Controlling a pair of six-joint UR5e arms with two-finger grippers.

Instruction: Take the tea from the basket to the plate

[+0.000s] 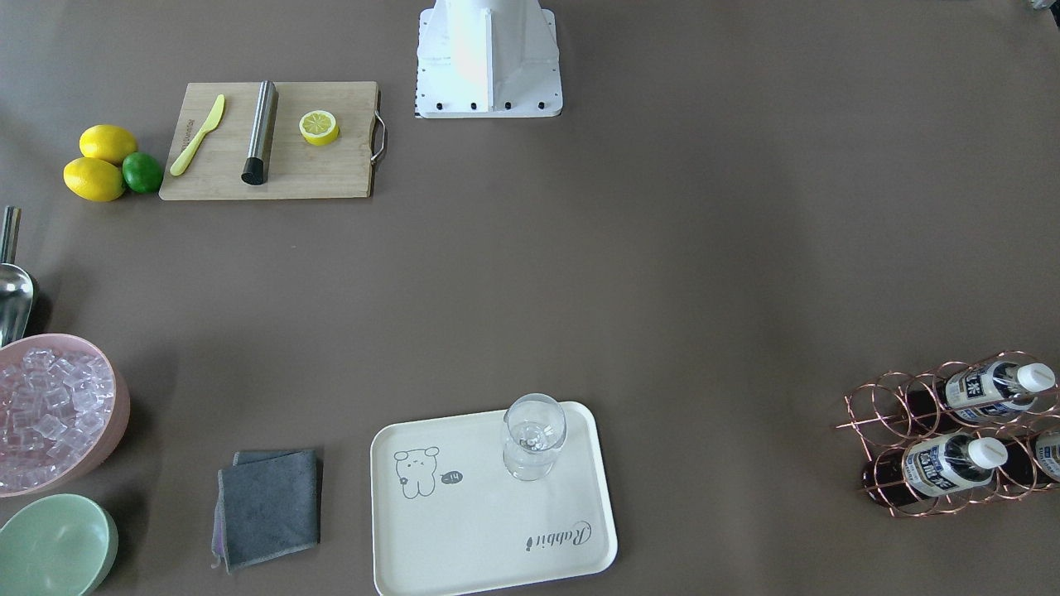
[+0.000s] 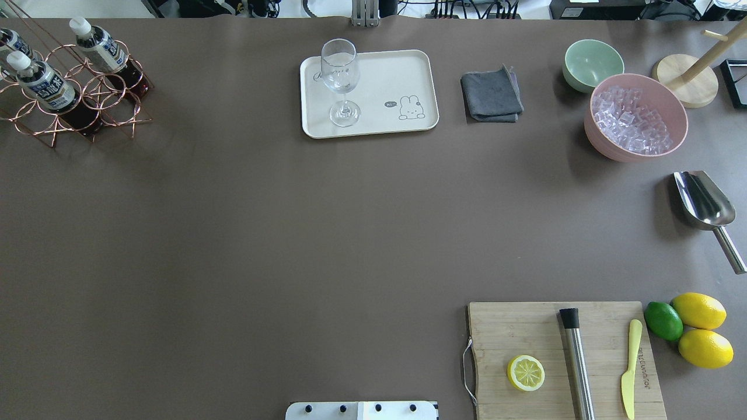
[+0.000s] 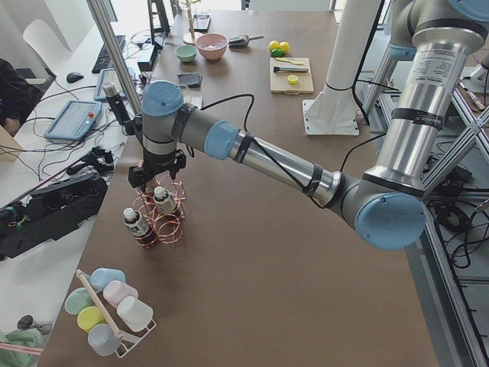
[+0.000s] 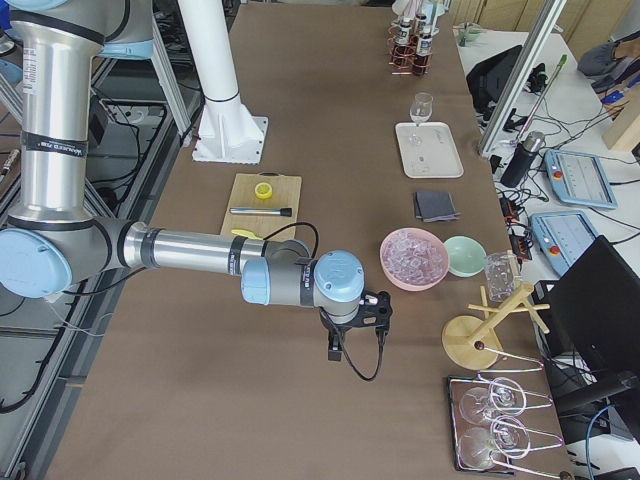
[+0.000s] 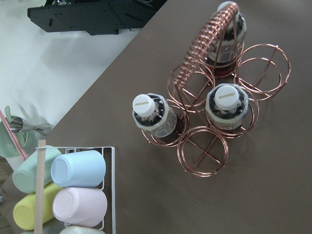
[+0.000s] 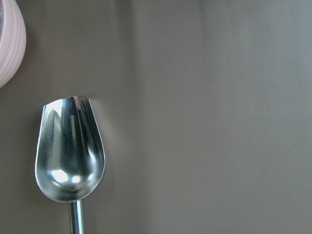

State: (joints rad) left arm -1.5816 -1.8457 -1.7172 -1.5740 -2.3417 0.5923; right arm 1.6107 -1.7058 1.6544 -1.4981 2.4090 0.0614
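Three tea bottles stand in the rose-gold wire basket point(image 2: 111, 99) at the table's far left corner. The left wrist view looks straight down on their white caps: one point(image 5: 152, 114), one point(image 5: 226, 102) and one behind the coiled handle point(image 5: 226, 29). The left gripper point(image 3: 157, 177) hangs just above the basket point(image 3: 162, 222); it shows only in the exterior left view and is open. The cream plate point(image 2: 397, 70) lies at the far middle with a wine glass point(image 2: 340, 76) on it. The right gripper point(image 4: 355, 322) hovers over the table on the right; it is open.
A steel scoop point(image 6: 70, 156) lies under the right wrist, beside a pink ice bowl point(image 2: 636, 119). A green bowl point(image 2: 592, 64), a grey cloth point(image 2: 491, 93), a cutting board point(image 2: 525, 332) with half lemon, muddler and knife, and lemons sit on the right. A cup rack point(image 5: 73, 185) stands near the basket.
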